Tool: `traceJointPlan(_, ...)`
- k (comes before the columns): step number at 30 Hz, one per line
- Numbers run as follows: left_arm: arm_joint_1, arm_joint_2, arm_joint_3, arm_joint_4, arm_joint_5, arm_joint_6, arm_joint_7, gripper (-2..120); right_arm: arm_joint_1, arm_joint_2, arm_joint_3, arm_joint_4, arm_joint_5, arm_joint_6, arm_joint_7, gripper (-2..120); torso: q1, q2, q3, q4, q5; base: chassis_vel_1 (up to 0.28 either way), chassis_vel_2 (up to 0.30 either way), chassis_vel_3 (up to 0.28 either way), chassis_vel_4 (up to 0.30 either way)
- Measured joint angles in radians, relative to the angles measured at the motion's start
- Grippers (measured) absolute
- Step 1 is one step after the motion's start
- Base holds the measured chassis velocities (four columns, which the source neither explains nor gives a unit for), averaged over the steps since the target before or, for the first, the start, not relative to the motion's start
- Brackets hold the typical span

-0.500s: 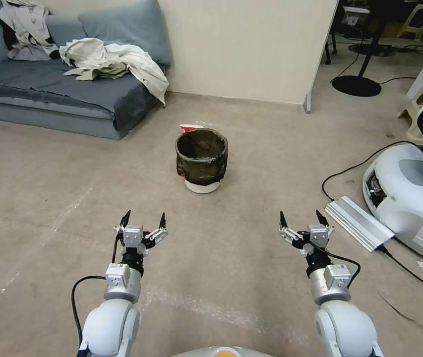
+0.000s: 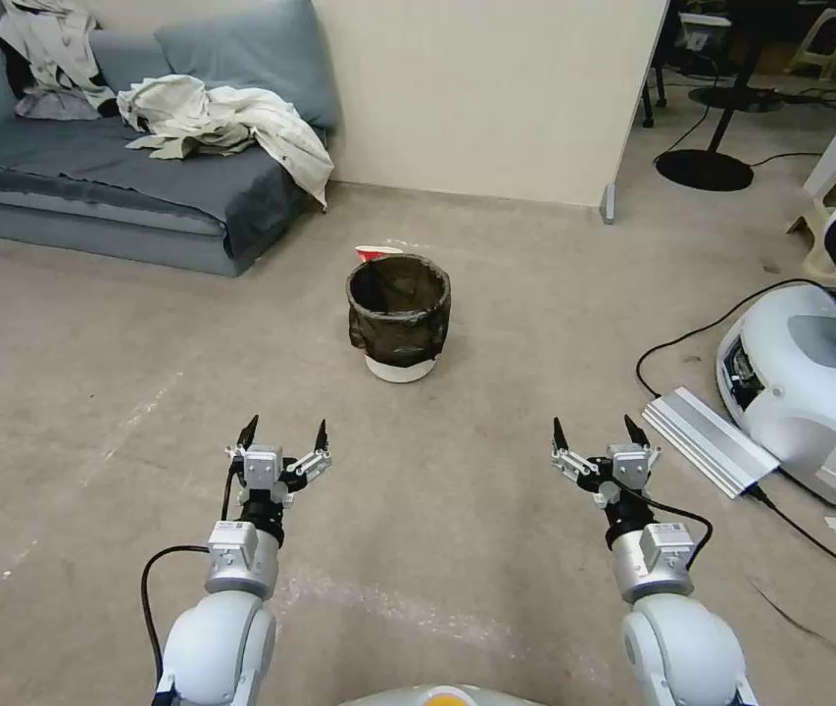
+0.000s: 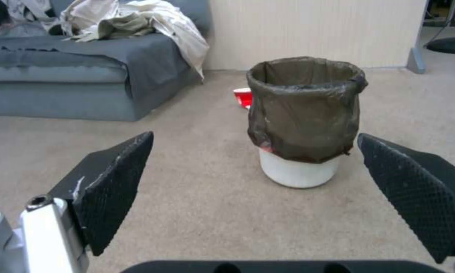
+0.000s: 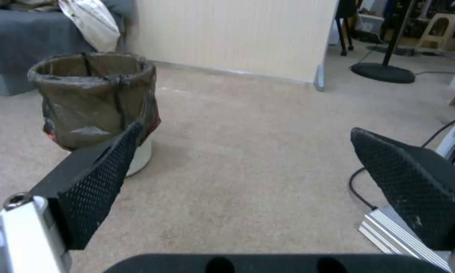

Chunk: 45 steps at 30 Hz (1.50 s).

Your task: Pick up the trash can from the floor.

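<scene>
The trash can [image 2: 399,316] is seen standing upright on the floor [image 2: 496,412] near the centre of the head view, slightly above the middle of the frame. Its white base is left bare at the bottom, while the dark crinkled bag is folded over the rim and hangs down most of the wall. A red-and-white paper cup [image 2: 376,253] is partly hidden just behind the can, toward the top of the frame.

The left tool [image 2: 281,434] is held above the floor in the lower left of the head view, with its two black fingers spread apart and nothing between them. The right tool [image 2: 594,432] is held in the lower right at about the same height, its fingers likewise spread apart and empty. Both are well apart from the trash can, which lies between them and farther up the frame.

In the left wrist view the trash can [image 3: 304,119] is framed between the open fingers [image 3: 117,178]. In the right wrist view the can [image 4: 97,102] is partly covered by one finger [image 4: 98,178].

A grey sofa [image 2: 123,186] draped with pale cloth is seen in the upper left of the head view.
</scene>
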Motion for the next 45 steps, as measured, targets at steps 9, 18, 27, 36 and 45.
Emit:
traceJointPlan(9, -0.021, -0.003, -0.010, -0.102, -0.158, 0.165, 0.012, 100, -0.036, -0.043, 0.088, 0.161, 0.134, -0.170, -0.059, 100, 0.000, 0.000, 0.000, -0.0001, 0.0000, 0.000, 0.000, 0.000, 0.000)
traceJointPlan(18, -0.006, 0.023, -0.074, -0.186, -0.282, 0.229, 0.034, 100, -0.060, -0.071, 0.143, 0.263, 0.220, -0.279, -0.100, 100, 0.000, 0.000, 0.000, 0.0004, -0.0003, 0.000, 0.000, 0.000, 0.000)
traceJointPlan(27, 0.018, 0.020, -0.077, -0.168, -0.271, 0.136, 0.041, 100, -0.061, -0.090, 0.137, 0.223, 0.264, -0.159, -0.102, 100, 0.000, 0.000, 0.000, 0.0000, 0.0001, 0.000, 0.000, 0.000, 0.000)
traceJointPlan(36, 0.026, 0.011, -0.074, -0.171, -0.257, 0.141, 0.039, 100, -0.059, -0.113, 0.119, 0.170, 0.316, -0.013, -0.092, 100, 0.000, 0.000, 0.000, 0.0000, 0.0001, 0.000, 0.000, 0.000, 0.000)
traceJointPlan(45, 0.032, 0.004, -0.073, -0.175, -0.253, 0.143, 0.032, 100, -0.052, -0.117, 0.117, 0.161, 0.322, -0.002, -0.093, 100, 0.000, 0.000, 0.000, 0.0001, 0.0000, 0.000, 0.000, 0.000, 0.000)
